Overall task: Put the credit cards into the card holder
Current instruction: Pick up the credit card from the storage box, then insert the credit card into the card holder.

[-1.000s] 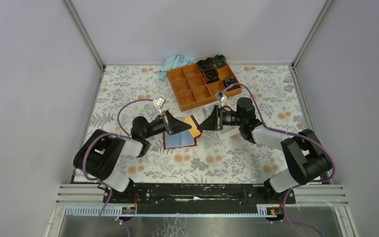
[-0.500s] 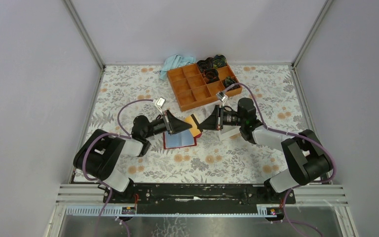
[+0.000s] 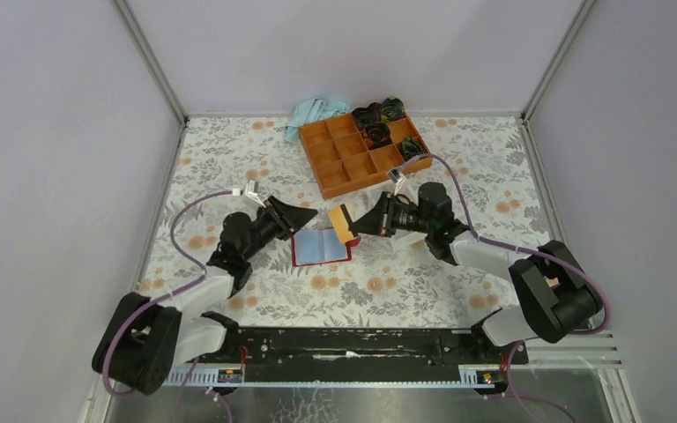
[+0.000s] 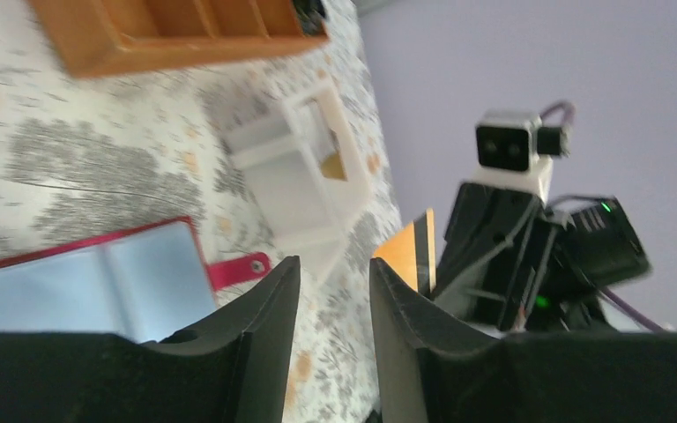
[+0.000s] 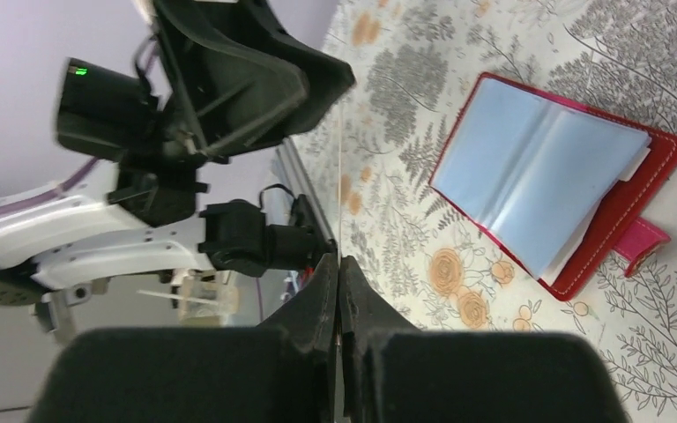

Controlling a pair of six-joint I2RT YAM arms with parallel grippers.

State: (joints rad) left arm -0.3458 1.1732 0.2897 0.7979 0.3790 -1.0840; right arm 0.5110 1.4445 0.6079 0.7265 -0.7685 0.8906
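Floral table, orange compartment tray at upper centre, dark-red card holder lying open mid-frame; the left gripper, jaws apart and empty, at its upper left; the right gripper pinching a tan-gold credit card at its upper right

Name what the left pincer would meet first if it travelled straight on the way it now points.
Probably the tan-gold card gripped by the right pincer, just ahead of the left pincer; height is unclear.
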